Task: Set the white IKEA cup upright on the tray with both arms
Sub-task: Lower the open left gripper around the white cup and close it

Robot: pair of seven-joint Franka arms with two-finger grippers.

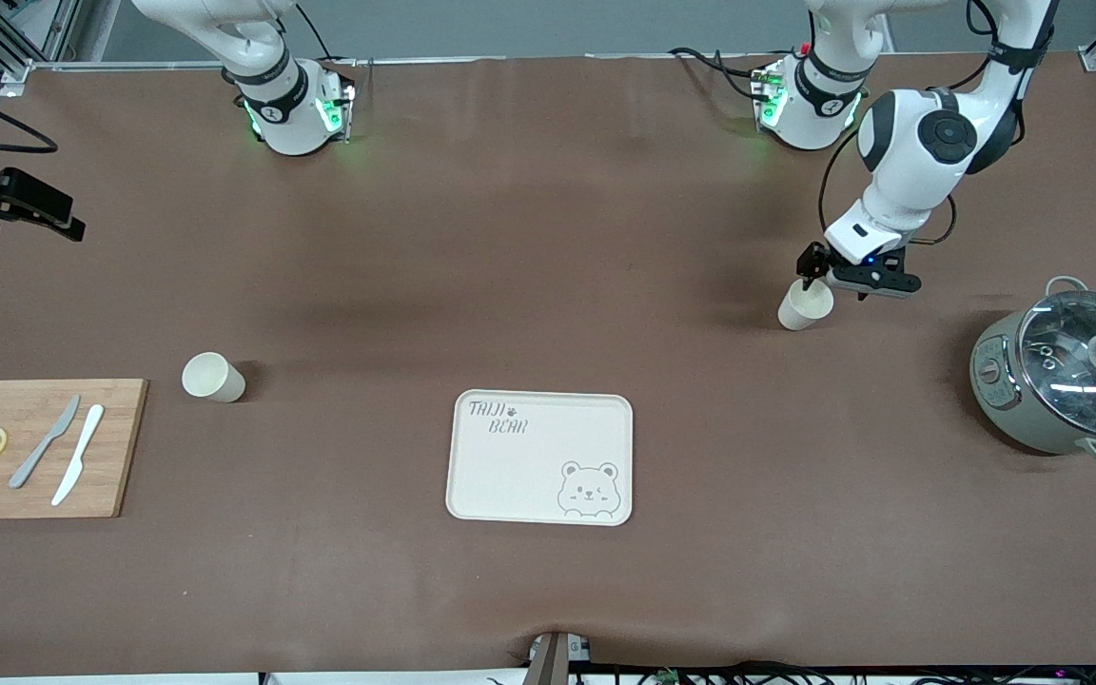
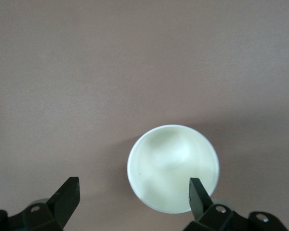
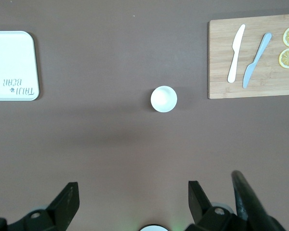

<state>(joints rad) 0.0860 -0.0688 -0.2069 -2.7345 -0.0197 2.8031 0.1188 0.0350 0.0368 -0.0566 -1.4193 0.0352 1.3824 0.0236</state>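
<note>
Two white cups stand upright on the brown table. One cup [image 1: 805,306] is at the left arm's end. My left gripper [image 1: 811,276] is open just over it. In the left wrist view [image 2: 133,192] one finger [image 2: 198,194] is over the cup's [image 2: 172,167] mouth and the other finger [image 2: 67,197] is outside the rim. The second cup [image 1: 213,377] stands beside the cutting board and shows in the right wrist view [image 3: 164,98]. The cream bear tray [image 1: 540,457] lies empty mid-table, nearer the front camera. My right gripper [image 3: 133,197] is open and empty, high over the table.
A wooden cutting board [image 1: 39,447] with two knives and lemon slices lies at the right arm's end. A grey pot [image 1: 1066,376] with a glass lid stands at the left arm's end. A black device [image 1: 6,205] juts in at the table's edge.
</note>
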